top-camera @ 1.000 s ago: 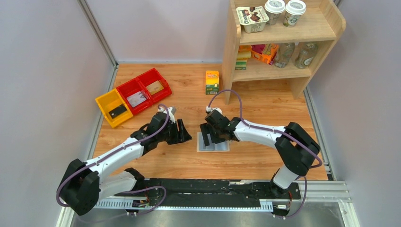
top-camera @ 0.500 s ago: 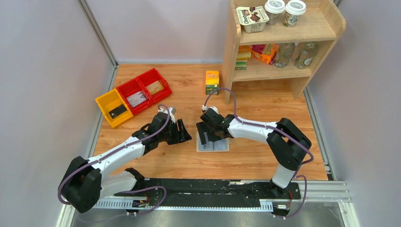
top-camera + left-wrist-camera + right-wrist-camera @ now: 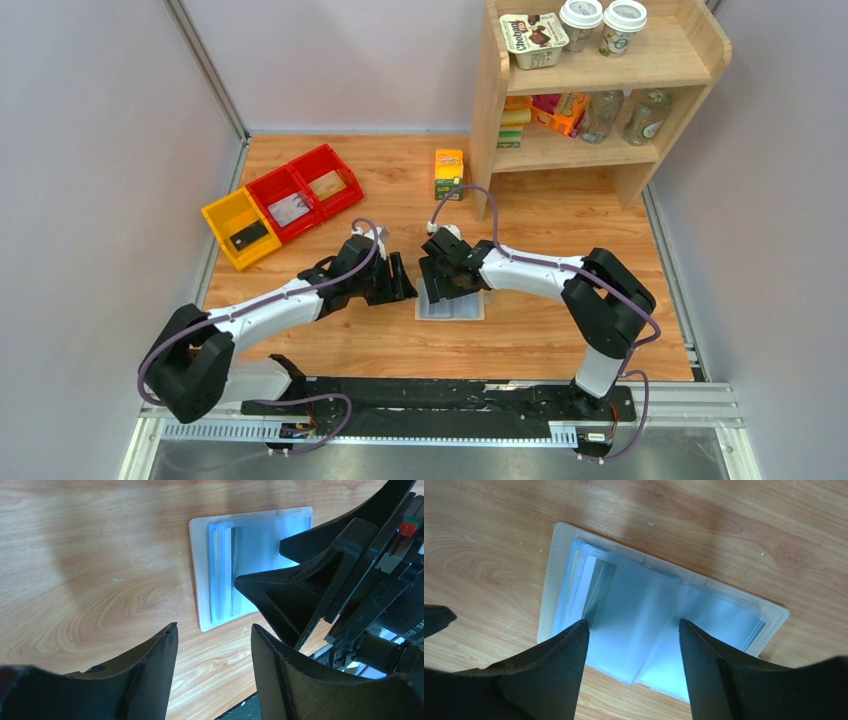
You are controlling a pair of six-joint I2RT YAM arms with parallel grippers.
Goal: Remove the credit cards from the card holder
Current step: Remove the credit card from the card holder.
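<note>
Open card holder [image 3: 649,605] flat on desk [image 3: 484,555], blue inside up. Right claw [image 3: 633,625] wide, directly over it, fingertips [image 3: 574,640] straddling its middle. Left claw [image 3: 214,629] wide, empty, low over desk just beside holder's left edge.

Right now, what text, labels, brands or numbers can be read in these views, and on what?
"Chobani", sideways, likely: white yogurt tub on the wooden shelf unit.
"DA", cut off at the frame edge: right arm's black housing, left wrist view.
Too small: orange-yellow carton, two white-lidded cups, colourful shelf boxes.
Open beige card holder with pale blue sleeves: none visible.
</note>
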